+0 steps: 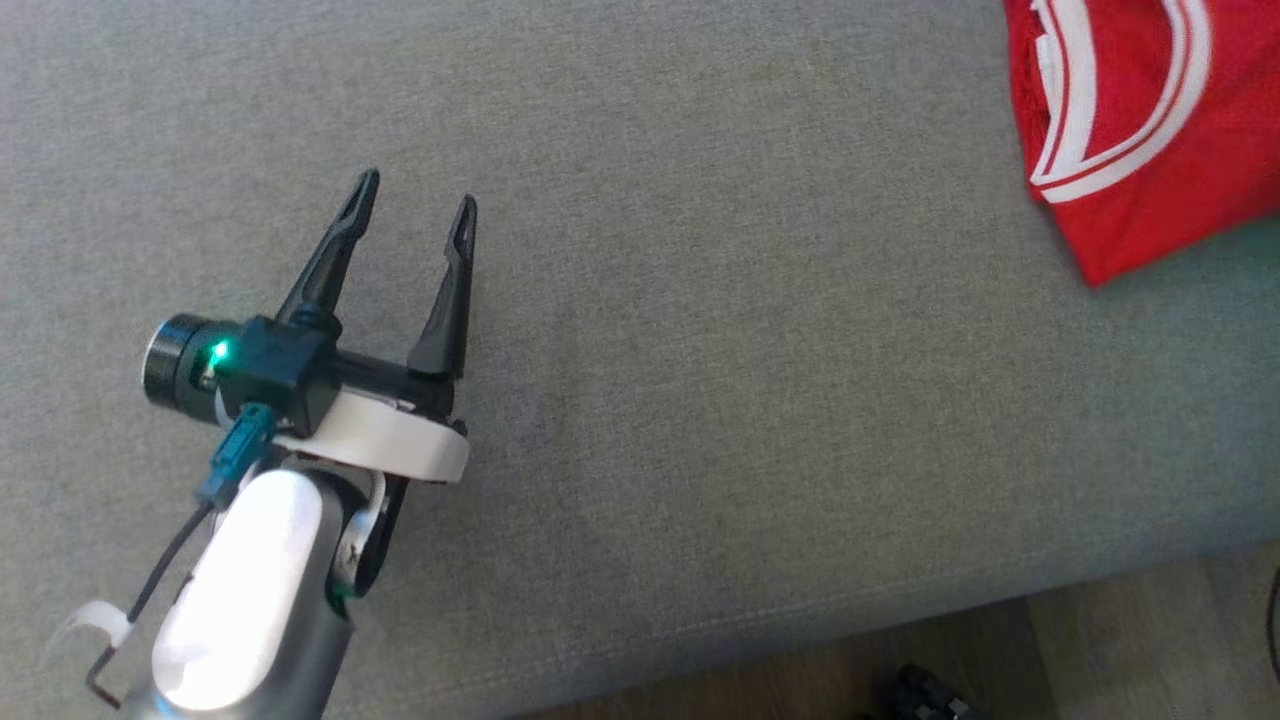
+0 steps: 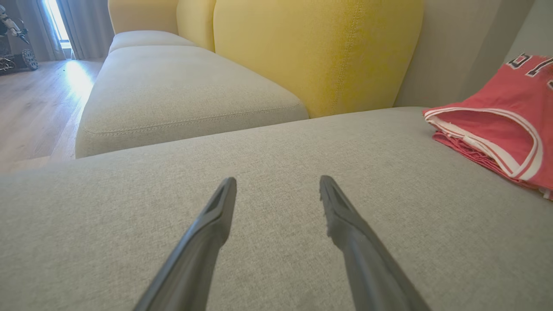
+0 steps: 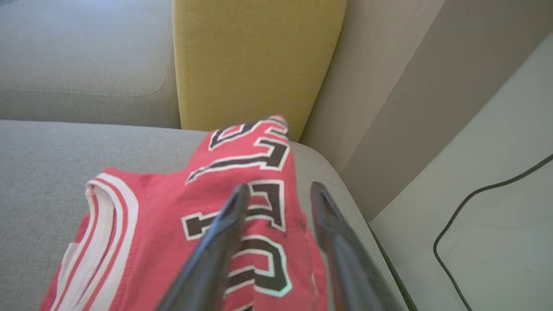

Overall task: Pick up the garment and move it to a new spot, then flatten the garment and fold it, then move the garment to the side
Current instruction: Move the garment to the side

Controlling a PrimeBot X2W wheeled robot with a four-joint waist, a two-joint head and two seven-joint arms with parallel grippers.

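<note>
On grey cushion [image 1: 700,300], right end, red jersey [image 3: 151,203], lengthwise toward yellow backrest [image 3: 255,60]

Home living rm: grey sofa [image 2: 302,164] w/ yellow cushions [image 2: 315,52]

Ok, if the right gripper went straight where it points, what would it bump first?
Probably the red jersey with black-and-white lettering lying on the grey fabric sofa cushion; the right gripper points straight at it, though the gap is unclear.
</note>
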